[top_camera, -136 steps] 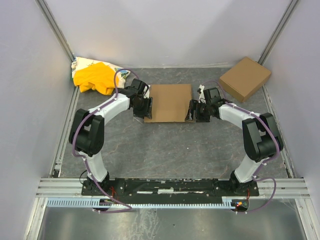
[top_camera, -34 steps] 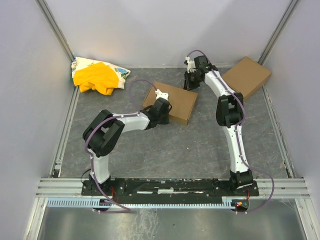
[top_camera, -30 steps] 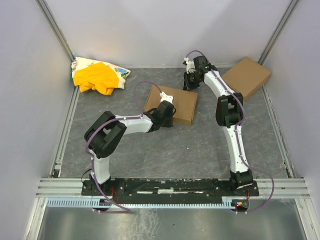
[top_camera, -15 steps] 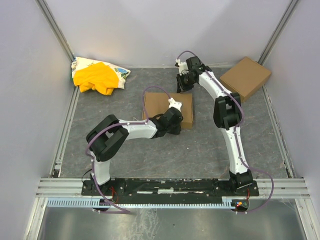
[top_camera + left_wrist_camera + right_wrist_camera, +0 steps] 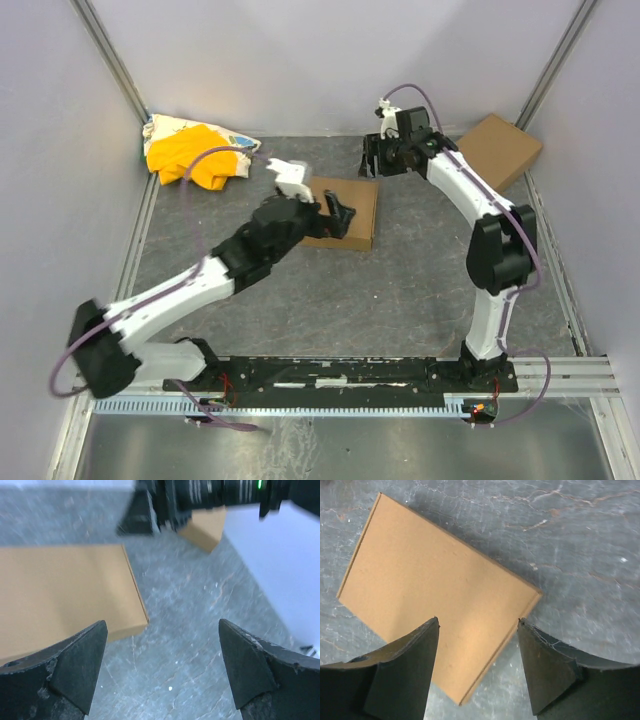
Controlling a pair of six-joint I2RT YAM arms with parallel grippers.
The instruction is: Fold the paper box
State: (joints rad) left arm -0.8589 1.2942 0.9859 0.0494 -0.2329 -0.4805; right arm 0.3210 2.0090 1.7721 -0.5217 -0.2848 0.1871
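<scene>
You have the plain brown cardboard mailer box (image 5: 352, 207) lying flat and closed on the mottled grey table (image 5: 400, 290), near the middle of the floor and turned a little askew to the table's edges. Its lid is down, and the top face shows as one smooth panel in both wrist views.

Your left gripper (image 5: 340, 214) is spread wide with nothing between its black fingers (image 5: 75, 670). From above it sits over the near half of the box. In its own camera, the box's right-hand corner lies ahead and to the left, and bare table fills the gap between the fingertips. No finger touches the cardboard.

Your right gripper (image 5: 376, 160) is also parted and holds nothing. It hangs at the far edge of the box, just by the far right corner. Its wrist camera looks straight down on the box's top face, which runs between the two fingers (image 5: 402, 672) and lies clear below them.

A second brown cardboard box (image 5: 497, 150) sits in the far right corner of the table, well apart from the first. A bundle of yellow-and-white cloth (image 5: 195, 155) lies in the far left corner.
</scene>
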